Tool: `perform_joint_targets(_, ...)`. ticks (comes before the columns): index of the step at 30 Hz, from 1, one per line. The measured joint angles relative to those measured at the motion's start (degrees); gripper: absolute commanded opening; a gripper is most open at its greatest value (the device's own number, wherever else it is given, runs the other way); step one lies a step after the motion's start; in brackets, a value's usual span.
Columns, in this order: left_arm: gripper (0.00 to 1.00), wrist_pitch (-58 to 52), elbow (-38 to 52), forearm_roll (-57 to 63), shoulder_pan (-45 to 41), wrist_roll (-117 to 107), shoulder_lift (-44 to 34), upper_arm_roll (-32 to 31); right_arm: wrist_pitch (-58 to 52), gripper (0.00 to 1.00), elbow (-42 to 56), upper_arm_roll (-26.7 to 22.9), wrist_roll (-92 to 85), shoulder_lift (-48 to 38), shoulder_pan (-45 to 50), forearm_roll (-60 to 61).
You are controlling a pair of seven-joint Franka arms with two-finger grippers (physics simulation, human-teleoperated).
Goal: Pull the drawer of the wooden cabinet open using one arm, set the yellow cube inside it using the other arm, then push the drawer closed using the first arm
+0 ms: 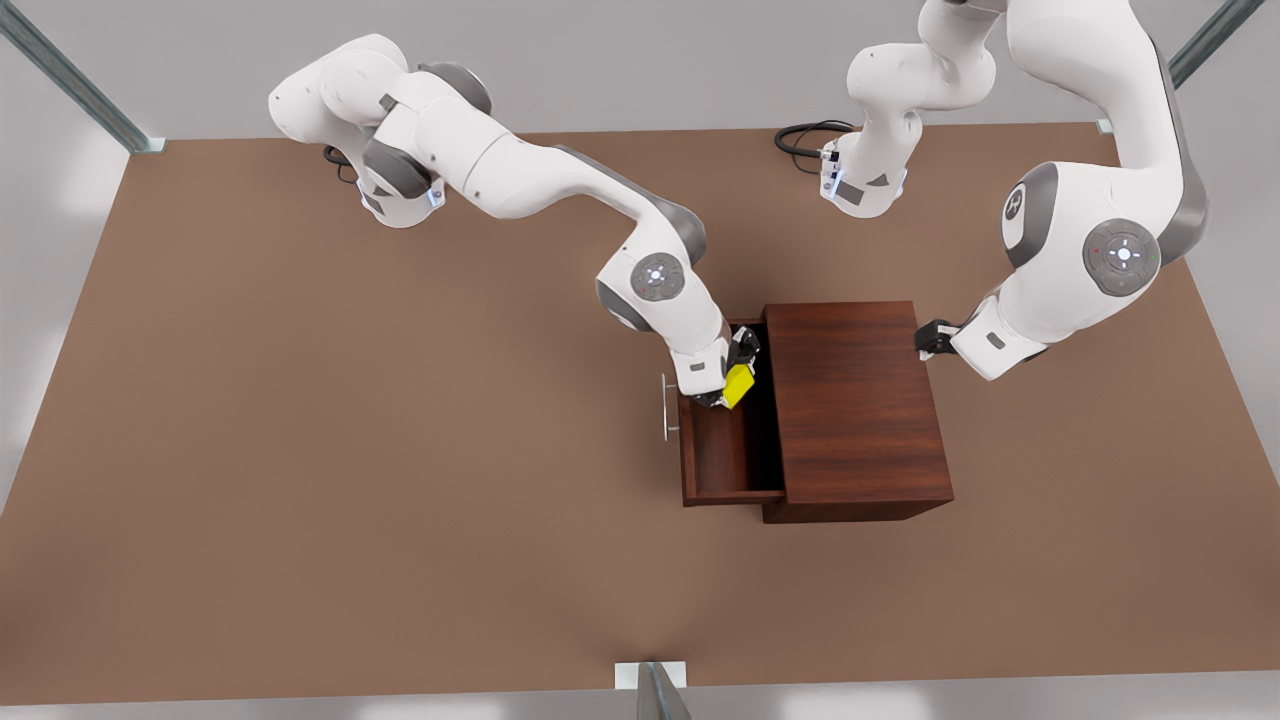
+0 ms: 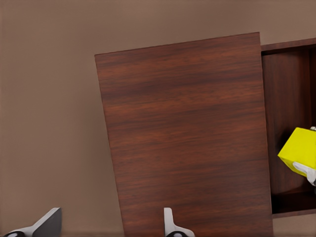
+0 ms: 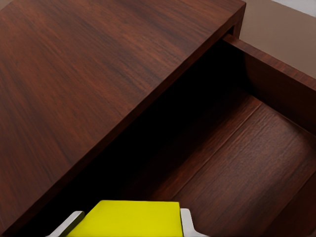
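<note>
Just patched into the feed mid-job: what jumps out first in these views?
The yellow cube stands out, pinched in the right gripper just above the pulled-open drawer, at the end nearer the arm bases. The left gripper waits open beside the far side of the wooden cabinet, opposite the drawer.

The boxy dark reddish-brown wooden cabinet (image 1: 855,400) stands upright on the brown surface (image 1: 350,450), just in front of the open left hand (image 2: 111,224). Its shallow wooden drawer (image 1: 722,455) is pulled out, and the slim silver bar handle (image 1: 666,407) is on its front. The small bright yellow cube (image 1: 739,385) is tilted between the fingers of the right hand (image 1: 722,392), above the open drawer.
</note>
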Motion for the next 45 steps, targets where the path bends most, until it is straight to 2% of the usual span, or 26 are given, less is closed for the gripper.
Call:
perform_joint_targets(14,1.0,-0.01,-0.01,0.08,-0.09,-0.93,0.0,0.0,1.24,1.0,-0.03,-1.85,2.81,2.72,1.94,-1.2)
perform_joint_targets(25,1.0,-0.01,0.0,0.15,-0.48,-1.56,-0.01,0.0,1.86,1.0,0.04,-3.07,-1.56,3.04,2.92,3.18)
perform_joint_targets(31,1.0,-0.09,0.08,0.09,-0.49,-2.12,-0.01,-0.05,-3.91,1.0,0.86,-3.06,-4.37,-3.06,0.89,4.65)
perform_joint_targets(34,0.98,-0.41,1.17,-0.92,-2.17,-4.42,0.41,-0.81,-13.97,1.0,1.25,-3.0,-5.79,-13.64,-6.9,5.0)
perform_joint_targets(35,0.39,-0.43,2.67,-2.29,-3.89,-6.15,0.79,-1.04,-18.65,1.0,1.28,-5.38,-6.54,-16.94,-10.85,4.66)
perform_joint_targets(36,0.01,-0.45,4.64,-3.99,-6.14,-8.71,1.04,-1.15,-23.27,1.0,1.28,-11.07,-7.27,-19.58,-13.48,3.39)
perform_joint_targets(37,0.0,-0.38,6.28,-5.16,-9.19,-12.01,1.25,-1.26,-27.45,1.0,1.25,-15.88,-7.93,-21.57,-16.77,2.67)
perform_joint_targets(38,0.0,0.12,7.76,-5.94,-13.15,-15.94,2.16,-1.36,-31.02,1.0,1.23,-18.4,-8.55,-22.66,-21.94,2.35)
perform_joint_targets(41,0.0,5.12,12.56,-6.0,-25.46,-31.51,8.17,-1.45,-38.62,1.0,0.73,-20.46,-9.67,-22.42,-33.58,1.71)
perform_joint_targets(43,0.0,7.81,20.64,-1.78,-32.82,-43.76,17.03,-1.33,-42.13,1.0,-1.22,-20.2,-10.01,-21.69,-38.59,1.74)
perform_joint_targets(44,0.0,9.26,24.37,0.68,-36.54,-49.83,21.75,-1.16,-42.53,1.0,-7.42,-19.97,-10.18,-24.49,-40.08,1.91)
perform_joint_targets(45,0.0,11.21,26.43,2.65,-39.5,-55.72,25.17,-0.99,-40.84,1.0,-19.69,-19.78,-10.16,-31.02,-40.49,2.03)
